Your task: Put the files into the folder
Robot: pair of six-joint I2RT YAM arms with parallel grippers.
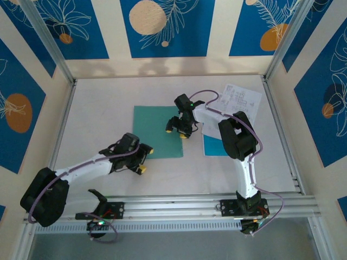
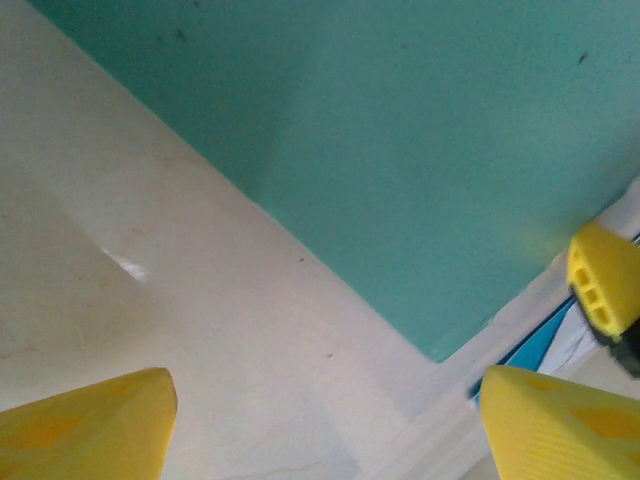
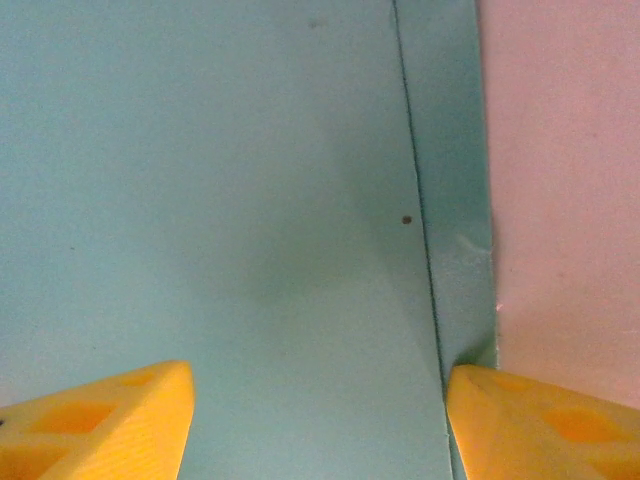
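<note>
Right wrist: right hand spread above folder.

No text can be read. The white sheet lying at the far right carries black print and diagrams, but the characters are too small to make out from here.

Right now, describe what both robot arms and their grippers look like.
The left arm and right arm share white tubular links, bulky black joints and a thin purple cable running alongside. The left gripper and right gripper are black, with wedge-shaped yellow fingertips showing hollow cells.
</note>
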